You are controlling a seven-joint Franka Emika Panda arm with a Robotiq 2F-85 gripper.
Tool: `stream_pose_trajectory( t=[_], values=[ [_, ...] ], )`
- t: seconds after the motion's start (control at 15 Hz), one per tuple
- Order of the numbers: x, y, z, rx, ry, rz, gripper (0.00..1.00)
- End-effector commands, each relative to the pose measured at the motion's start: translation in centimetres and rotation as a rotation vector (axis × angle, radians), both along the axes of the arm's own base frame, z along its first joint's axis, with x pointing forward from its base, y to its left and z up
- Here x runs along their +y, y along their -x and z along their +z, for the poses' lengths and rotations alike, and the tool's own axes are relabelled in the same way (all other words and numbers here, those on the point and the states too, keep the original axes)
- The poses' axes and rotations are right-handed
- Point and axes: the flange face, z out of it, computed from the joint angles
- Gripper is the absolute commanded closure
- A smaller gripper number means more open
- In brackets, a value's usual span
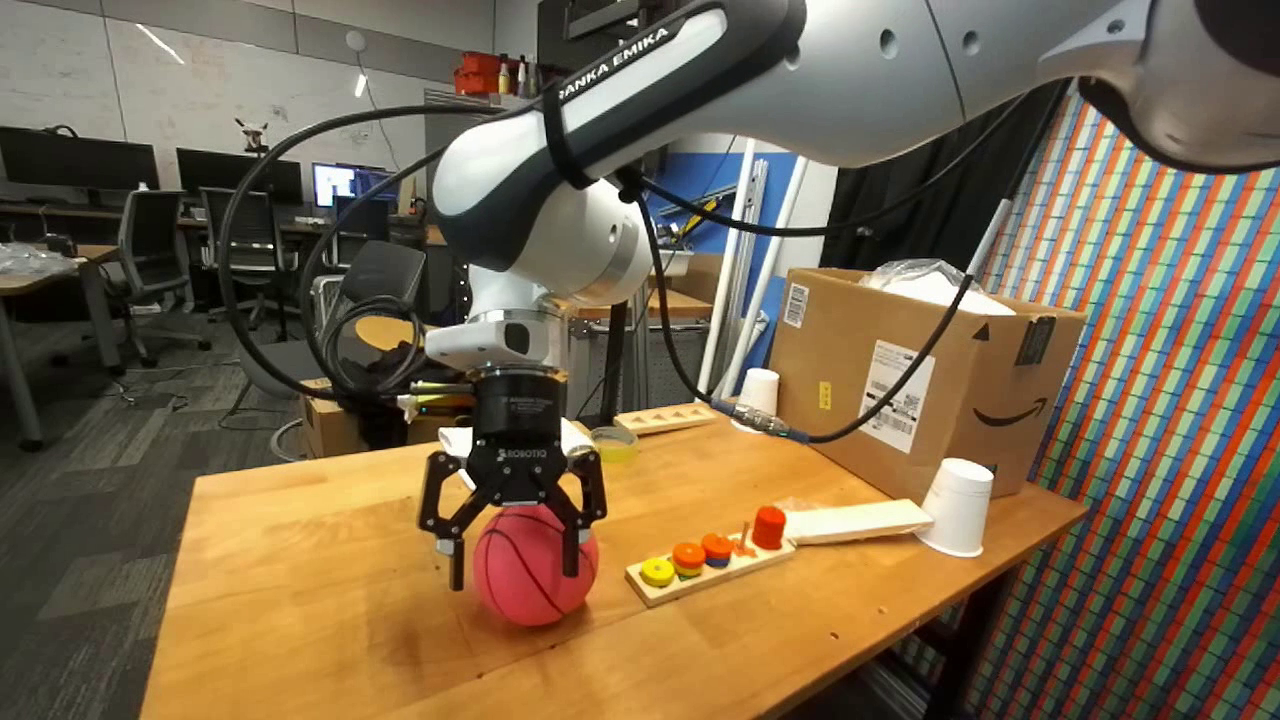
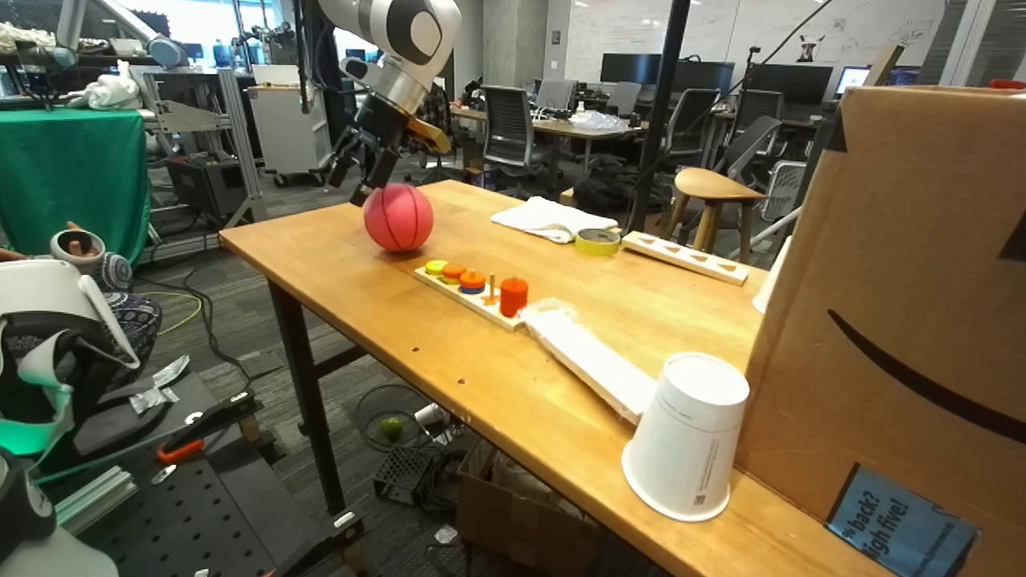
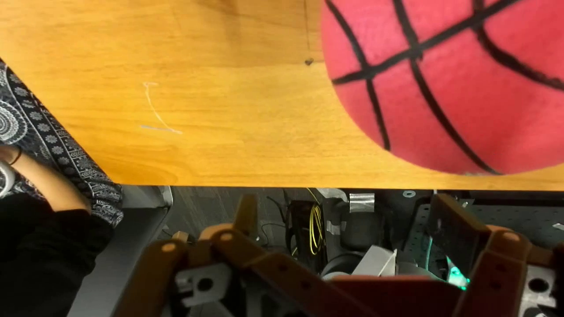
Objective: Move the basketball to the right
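Note:
The basketball (image 1: 530, 590), pinkish-red with dark seams, rests on the wooden table (image 1: 330, 600) near one end. In an exterior view my gripper (image 1: 513, 560) hangs low in front of it, its fingers spread and partly covering the ball. From another angle the gripper (image 2: 350, 186) is tilted beside the upper left of the ball (image 2: 399, 218). In the wrist view the ball (image 3: 449, 88) fills the upper right, beyond the fingertips. Floor and equipment past the table edge show between the open fingers (image 3: 246, 215). Whether a finger touches the ball, I cannot tell.
A stacking board (image 2: 473, 303) with coloured rings lies close to the ball. Farther along are a white bar (image 2: 589, 357), a white cup (image 2: 688, 437) and a cardboard box (image 1: 850, 370). A tape roll (image 2: 597, 242) and white cloth (image 2: 553, 218) lie toward the back. A person's arm (image 3: 48, 180) shows beside the table.

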Motion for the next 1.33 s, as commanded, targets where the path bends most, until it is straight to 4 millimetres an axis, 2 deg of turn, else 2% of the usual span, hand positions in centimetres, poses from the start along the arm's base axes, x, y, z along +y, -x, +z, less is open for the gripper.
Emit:
stream_pose_trajectory(
  t=[0.0,0.27,0.53,0.93,1.27],
  values=[
    [0.4,-1.7,0.4,-0.078,-0.027,0.005,0.0],
    [-0.7,-4.1,0.3,-0.183,0.003,-0.027,0.0],
    [-3.2,-6.3,0.4,-0.28,0.068,-0.056,0.0],
    [-8.8,-9.4,-0.3,-0.406,0.214,-0.14,0.0],
    [-13.3,-11.1,0.4,-0.508,0.318,-0.224,0.0]
  ],
)
